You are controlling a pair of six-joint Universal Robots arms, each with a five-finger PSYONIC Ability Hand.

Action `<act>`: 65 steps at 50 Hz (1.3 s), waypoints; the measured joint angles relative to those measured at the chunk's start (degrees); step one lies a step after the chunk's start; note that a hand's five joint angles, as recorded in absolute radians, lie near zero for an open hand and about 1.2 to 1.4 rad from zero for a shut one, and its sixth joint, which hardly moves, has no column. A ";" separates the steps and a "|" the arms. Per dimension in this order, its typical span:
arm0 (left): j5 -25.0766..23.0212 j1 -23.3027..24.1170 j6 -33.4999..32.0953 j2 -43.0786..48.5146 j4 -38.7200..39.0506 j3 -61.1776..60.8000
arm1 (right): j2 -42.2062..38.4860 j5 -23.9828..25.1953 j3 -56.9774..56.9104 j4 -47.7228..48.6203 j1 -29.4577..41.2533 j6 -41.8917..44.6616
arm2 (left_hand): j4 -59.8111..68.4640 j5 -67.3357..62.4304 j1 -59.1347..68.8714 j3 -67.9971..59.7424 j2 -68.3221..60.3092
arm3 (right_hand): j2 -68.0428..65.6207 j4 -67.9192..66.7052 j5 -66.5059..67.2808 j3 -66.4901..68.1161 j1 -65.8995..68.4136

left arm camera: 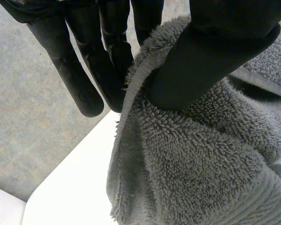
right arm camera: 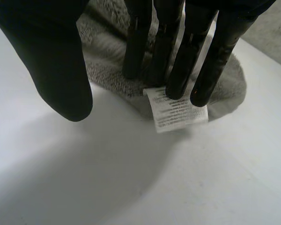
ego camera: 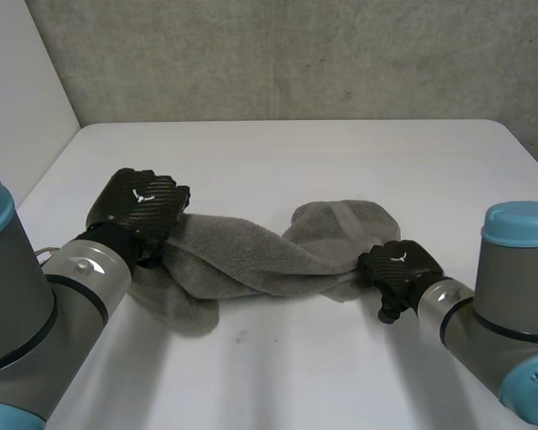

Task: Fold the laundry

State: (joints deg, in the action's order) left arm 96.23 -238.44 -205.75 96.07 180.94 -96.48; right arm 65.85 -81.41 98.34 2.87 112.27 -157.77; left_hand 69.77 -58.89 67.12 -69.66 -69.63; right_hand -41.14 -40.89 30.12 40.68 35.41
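Note:
A grey terry towel (ego camera: 251, 255) lies twisted across the middle of the white table (ego camera: 296, 152). My left hand (ego camera: 142, 206) is at the towel's left end. In the left wrist view its thumb (left arm camera: 206, 56) presses the towel's edge (left arm camera: 201, 164) against the fingers (left arm camera: 107, 70) behind it, a pinch on the cloth. My right hand (ego camera: 401, 269) is at the towel's right end. There its fingers (right arm camera: 178, 56) are straight, with their tips touching the towel (right arm camera: 107, 70) and its white care label (right arm camera: 175, 112). The thumb (right arm camera: 51, 61) stands apart over bare table, holding nothing.
A grey concrete wall runs behind the table's far edge. A white panel stands at the far left. Bare tabletop lies in front of the towel and behind it.

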 measured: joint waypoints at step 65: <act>0.01 -0.09 0.00 1.95 0.91 -0.74 | -12.75 -2.88 -15.54 3.98 2.96 -5.17 | 0.00 0.00 0.00 0.00 0.00 | -26.05 -27.24 25.46 26.92 19.01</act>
State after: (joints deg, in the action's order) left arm 96.24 -238.54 -205.75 98.02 181.85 -97.22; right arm 53.09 -84.30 82.80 6.85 115.23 -162.94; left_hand 69.77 -58.89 67.12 -69.66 -69.63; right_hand -67.19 -68.13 55.58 67.60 54.42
